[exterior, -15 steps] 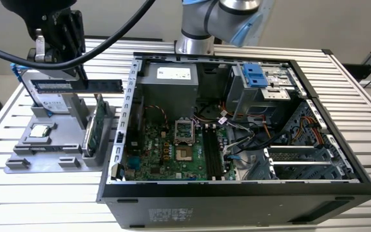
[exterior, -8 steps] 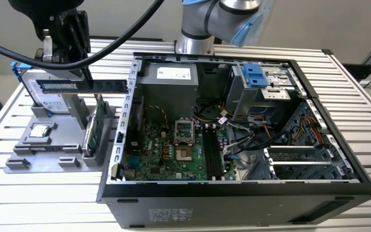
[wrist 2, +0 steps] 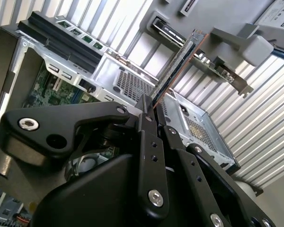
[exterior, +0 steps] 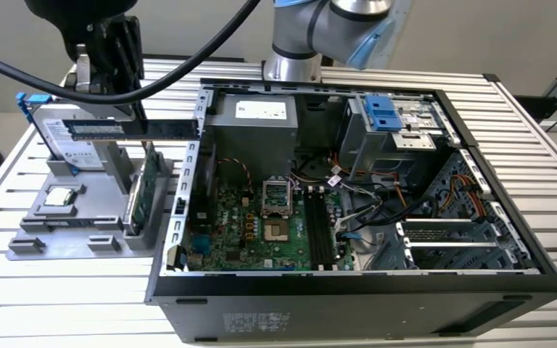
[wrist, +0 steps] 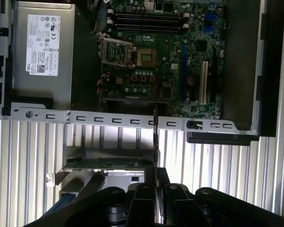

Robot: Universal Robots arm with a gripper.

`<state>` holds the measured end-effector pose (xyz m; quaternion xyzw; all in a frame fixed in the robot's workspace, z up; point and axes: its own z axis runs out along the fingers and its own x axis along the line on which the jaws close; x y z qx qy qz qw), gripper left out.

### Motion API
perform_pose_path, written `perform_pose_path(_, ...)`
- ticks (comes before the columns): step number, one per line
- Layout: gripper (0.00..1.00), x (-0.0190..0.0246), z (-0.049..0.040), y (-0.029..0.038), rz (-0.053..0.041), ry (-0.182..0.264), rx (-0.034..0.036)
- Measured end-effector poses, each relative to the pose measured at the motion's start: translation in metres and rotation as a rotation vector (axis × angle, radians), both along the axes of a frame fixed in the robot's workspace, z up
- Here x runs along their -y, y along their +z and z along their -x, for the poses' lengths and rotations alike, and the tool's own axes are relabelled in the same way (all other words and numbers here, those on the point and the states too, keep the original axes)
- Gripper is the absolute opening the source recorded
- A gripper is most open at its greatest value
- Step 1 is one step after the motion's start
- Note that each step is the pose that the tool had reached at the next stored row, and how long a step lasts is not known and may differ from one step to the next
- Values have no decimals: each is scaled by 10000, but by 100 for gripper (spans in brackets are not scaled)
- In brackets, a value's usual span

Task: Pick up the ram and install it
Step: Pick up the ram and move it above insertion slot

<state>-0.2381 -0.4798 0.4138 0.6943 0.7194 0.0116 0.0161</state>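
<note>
My gripper (exterior: 131, 116) hangs over the grey parts holder, left of the open computer case in the exterior view, and is shut on the ram (exterior: 133, 130). The ram is a long, thin, dark blue stick, held level with one end reaching the case wall. In the second wrist view the ram (wrist 2: 177, 64) sticks out from between the black fingers (wrist 2: 146, 142). The first wrist view shows the ram (wrist: 155, 137) edge-on, above my gripper (wrist: 155, 172) and reaching the case rim. The motherboard's black slots (exterior: 318, 228) lie empty inside the case, seen also as slots (wrist: 146, 19) in the first wrist view.
The open computer case (exterior: 356, 279) fills the table's middle, with a power supply (exterior: 254, 116) at its back. On the grey holder (exterior: 66, 225) stand a green circuit card (exterior: 148, 188) on edge, a silver hard drive (exterior: 66, 141) and a processor chip (exterior: 61, 196).
</note>
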Motion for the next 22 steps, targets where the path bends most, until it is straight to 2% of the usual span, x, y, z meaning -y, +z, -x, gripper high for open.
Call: perform_pose_path(22, 0, 0, -167, 0, 1, 0, 0)
